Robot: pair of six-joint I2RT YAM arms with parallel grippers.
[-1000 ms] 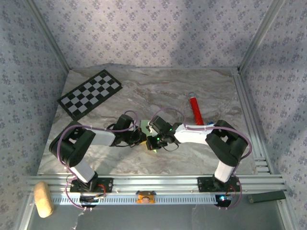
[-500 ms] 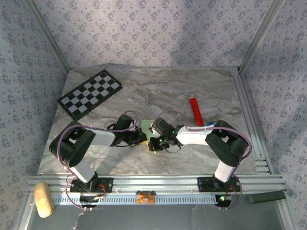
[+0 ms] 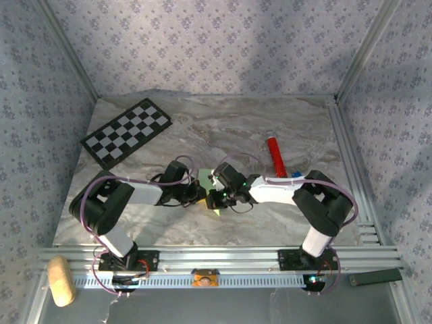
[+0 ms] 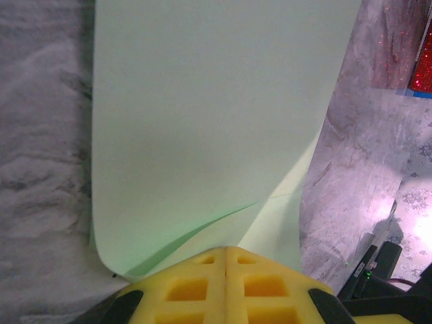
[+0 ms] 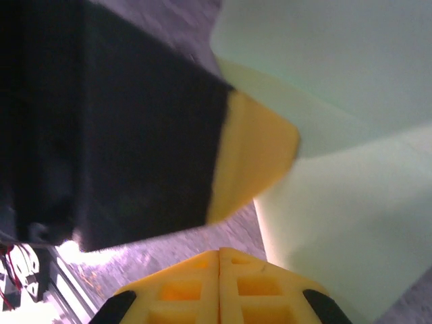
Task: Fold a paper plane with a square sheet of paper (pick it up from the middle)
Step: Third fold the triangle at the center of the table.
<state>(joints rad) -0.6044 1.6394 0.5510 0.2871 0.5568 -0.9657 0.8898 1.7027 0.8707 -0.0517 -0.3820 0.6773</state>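
Marbled table point(image 3: 236, 128), near centre between the arms: left claw point(image 4: 226, 260) pinched shut on the square sheet of paper point(image 4: 216, 115), loosely doubled over; right claw point(image 5: 219, 258) closed beside it, hold unclear; best crease slowly, edges matched.

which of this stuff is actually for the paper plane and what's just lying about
For the job:
green paper sheet

Just lying about:
red tube
checkerboard
tan block off the table's near left corner
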